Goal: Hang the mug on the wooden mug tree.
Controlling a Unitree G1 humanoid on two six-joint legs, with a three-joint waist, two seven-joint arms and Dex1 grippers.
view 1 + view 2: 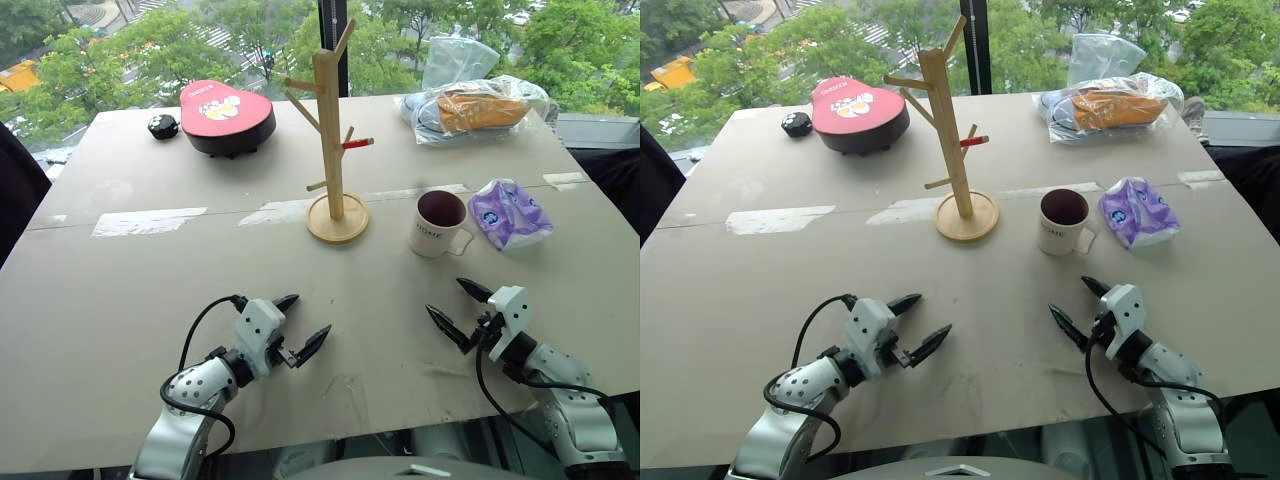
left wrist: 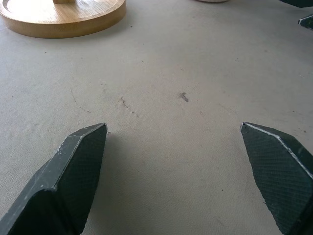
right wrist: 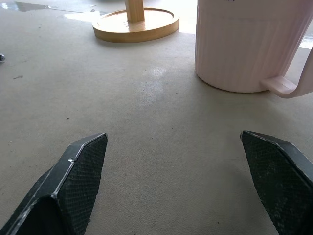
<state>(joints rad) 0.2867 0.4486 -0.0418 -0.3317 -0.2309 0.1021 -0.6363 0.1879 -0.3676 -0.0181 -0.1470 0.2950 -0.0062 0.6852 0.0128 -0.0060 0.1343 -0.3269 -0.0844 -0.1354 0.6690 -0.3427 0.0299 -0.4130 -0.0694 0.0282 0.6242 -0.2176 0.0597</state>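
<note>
The white mug with a dark maroon inside stands upright on the table, its handle toward my right, just right of the wooden mug tree. The tree rises from a round base and has angled pegs, one red-tipped. My right gripper is open near the table's front edge, a short way in front of the mug, nothing between its fingers. My left gripper hovers open over bare table, well short of the tree's base.
A red-lidded dark container and a small black object sit at the back left. Plastic-wrapped items lie at the back right, a purple packet right of the mug. Tape strips cross the table's middle.
</note>
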